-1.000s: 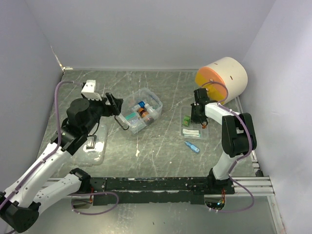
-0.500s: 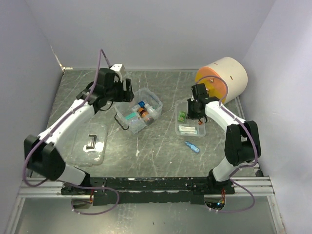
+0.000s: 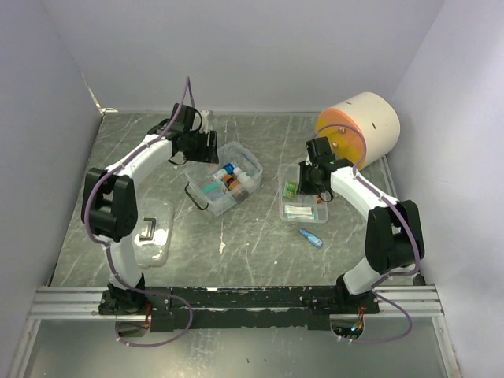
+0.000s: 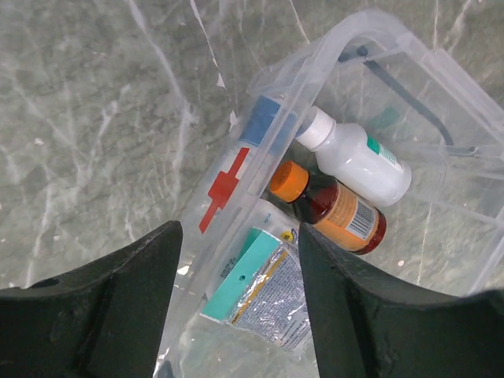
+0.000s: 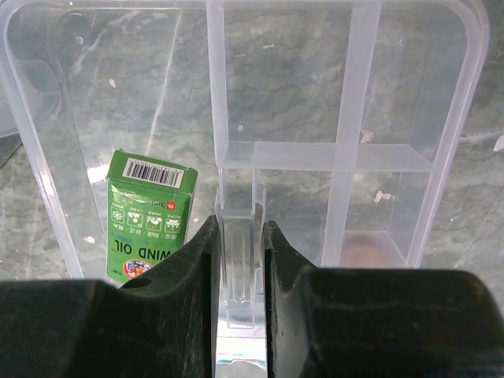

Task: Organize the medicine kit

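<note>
Our medicine kit (image 3: 227, 178), a clear plastic box with rounded corners, sits left of centre on the grey marbled table (image 3: 260, 236). It holds a white bottle (image 4: 358, 161), an amber bottle (image 4: 335, 209) and a foil sachet (image 4: 272, 295). Its clear divided tray (image 5: 346, 150) lies apart to the right, with our right gripper (image 5: 238, 228) pinching one divider. Our left gripper (image 4: 236, 236) hangs spread above the box's edge. Since a second ago the tray has moved left and the left gripper has swung in.

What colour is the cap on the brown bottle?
The cap is orange; the left wrist view shows it best.
</note>
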Tool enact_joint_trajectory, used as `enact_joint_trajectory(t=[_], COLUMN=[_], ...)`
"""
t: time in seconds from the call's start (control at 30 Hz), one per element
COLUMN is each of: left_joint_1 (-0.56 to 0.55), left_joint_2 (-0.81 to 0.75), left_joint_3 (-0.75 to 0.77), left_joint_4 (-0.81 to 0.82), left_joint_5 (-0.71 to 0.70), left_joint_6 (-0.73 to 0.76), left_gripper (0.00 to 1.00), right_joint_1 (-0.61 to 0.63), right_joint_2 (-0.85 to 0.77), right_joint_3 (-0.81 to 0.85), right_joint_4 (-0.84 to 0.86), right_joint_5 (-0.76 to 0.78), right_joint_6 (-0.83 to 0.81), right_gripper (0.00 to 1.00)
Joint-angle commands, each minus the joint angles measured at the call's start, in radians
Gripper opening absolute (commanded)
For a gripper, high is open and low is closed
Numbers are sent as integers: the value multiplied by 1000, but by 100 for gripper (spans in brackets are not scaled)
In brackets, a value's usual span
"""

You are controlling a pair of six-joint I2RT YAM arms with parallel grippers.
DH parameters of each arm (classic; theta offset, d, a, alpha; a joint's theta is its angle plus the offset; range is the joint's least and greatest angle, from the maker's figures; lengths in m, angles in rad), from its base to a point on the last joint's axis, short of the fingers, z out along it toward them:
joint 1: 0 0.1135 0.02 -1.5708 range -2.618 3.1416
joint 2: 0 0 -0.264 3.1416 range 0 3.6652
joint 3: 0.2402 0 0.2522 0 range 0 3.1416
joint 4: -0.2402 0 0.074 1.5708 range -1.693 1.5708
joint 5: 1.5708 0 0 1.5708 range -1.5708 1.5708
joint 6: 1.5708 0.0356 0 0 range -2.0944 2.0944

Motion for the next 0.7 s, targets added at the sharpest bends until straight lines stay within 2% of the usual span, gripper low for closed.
enact_joint_trajectory(t=[0.0,0.27,0.43,0.57,0.67], left_joint_1=[15,15,10,-4,-5], left_joint_2=[20,-89,-141,-205,-254], left_joint_3=[54,-127,-202,-275,-351], left_joint_4=[-38,17,8,36,130], left_joint_5=[144,251,239,266,324], left_joint_6=[33,-14,-57,-88,-146], left_gripper=[68,56,47,46,47], right_joint_1=[5,14,16,17,17], right_joint_2=[-40,-48,-69,-93,-114], right_joint_3=[-8,-15,-27,-34,-48], right_joint_4=[16,11,11,-1,2], right_joint_5=[2,19,26,56,78], right_joint_6=[26,42,54,52,58], right_gripper=[0,0,0,0,0])
